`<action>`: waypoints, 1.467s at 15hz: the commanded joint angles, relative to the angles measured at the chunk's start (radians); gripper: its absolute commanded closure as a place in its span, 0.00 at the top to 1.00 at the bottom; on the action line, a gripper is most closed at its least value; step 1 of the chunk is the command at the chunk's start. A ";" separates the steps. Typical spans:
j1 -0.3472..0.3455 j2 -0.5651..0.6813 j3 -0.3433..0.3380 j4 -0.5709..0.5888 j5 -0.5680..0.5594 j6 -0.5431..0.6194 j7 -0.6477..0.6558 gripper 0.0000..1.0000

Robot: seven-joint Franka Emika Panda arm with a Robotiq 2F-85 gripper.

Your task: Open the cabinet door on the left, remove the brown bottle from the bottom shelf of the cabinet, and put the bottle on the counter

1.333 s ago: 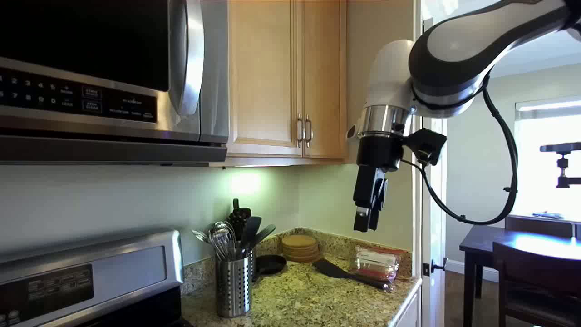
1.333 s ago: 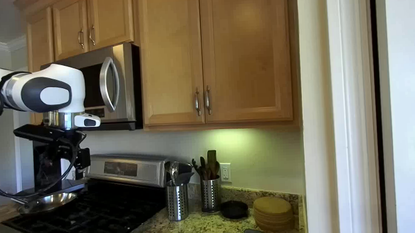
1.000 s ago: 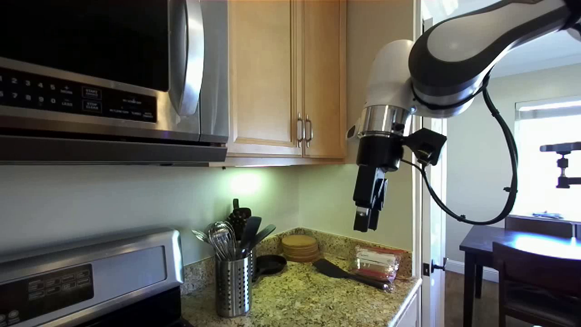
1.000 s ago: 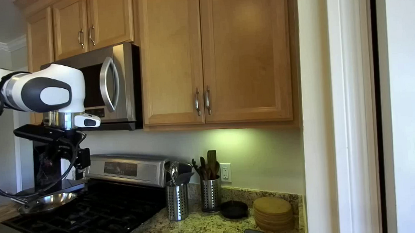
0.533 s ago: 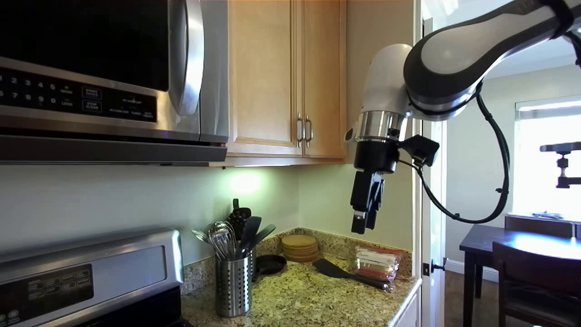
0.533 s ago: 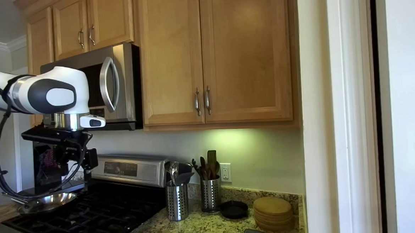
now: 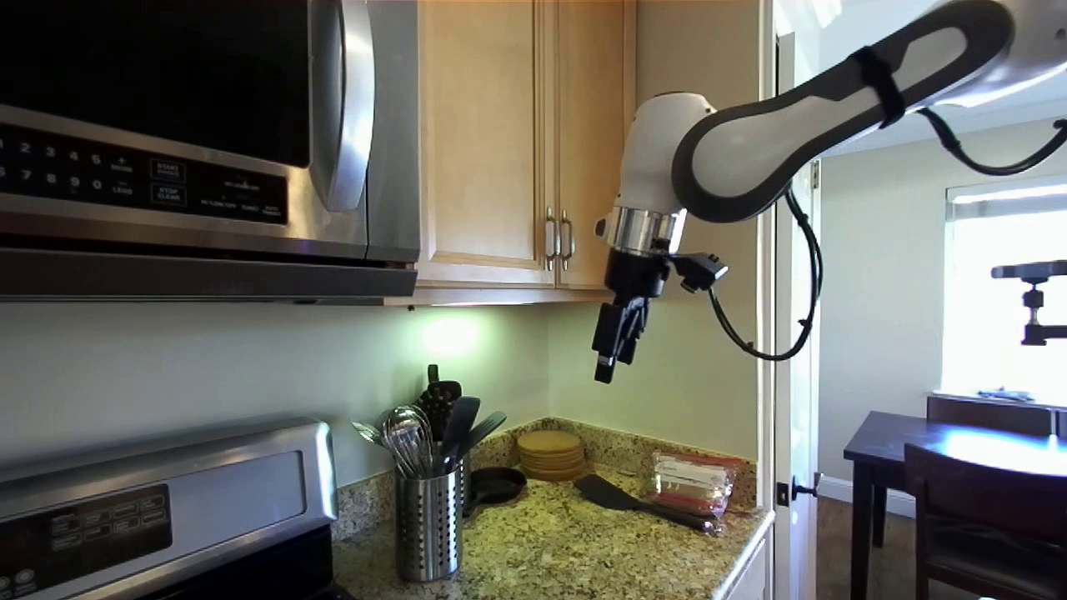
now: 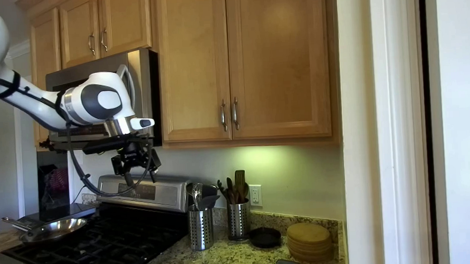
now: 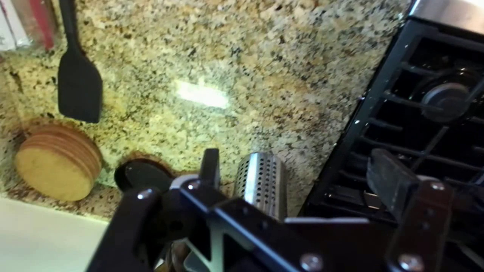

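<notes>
One cabinet door [image 7: 479,142], the left of the pair, is fully closed on the wall cabinet [image 8: 283,140], just beside the microwave [image 7: 192,150]. Gripper [image 8: 142,181] just hangs in midair, well apart from that door, fingers [image 9: 210,166] spread wide. Down on the counter [image 7: 567,554] you've got two perforated steel utensil holders [image 8: 201,230], plus a black spatula [image 9: 79,81] lying near a stack of round tan discs [image 7: 550,457].

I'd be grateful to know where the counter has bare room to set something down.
The counter is bare between spatula and stove. Its back edge is crowded with utensil holders, a black dish and stacked discs; a packet lies beside the spatula.
</notes>
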State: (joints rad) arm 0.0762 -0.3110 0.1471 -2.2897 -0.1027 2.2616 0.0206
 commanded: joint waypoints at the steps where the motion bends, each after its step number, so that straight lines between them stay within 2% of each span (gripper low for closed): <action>1: -0.038 0.111 -0.010 0.139 -0.105 0.024 0.024 1.00; 3: -0.048 0.156 -0.016 0.199 -0.146 0.020 0.050 1.00; 4: -0.025 0.105 -0.024 0.140 -0.100 0.008 0.009 1.00; 11: -0.023 0.128 -0.024 0.159 -0.103 0.007 0.010 1.00; 15: -0.056 0.123 -0.047 0.227 -0.129 0.017 0.080 1.00; 22: -0.081 0.127 -0.097 0.379 -0.110 0.063 0.145 1.00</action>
State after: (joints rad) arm 0.0154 -0.1849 0.0603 -1.9508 -0.2062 2.2795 0.1212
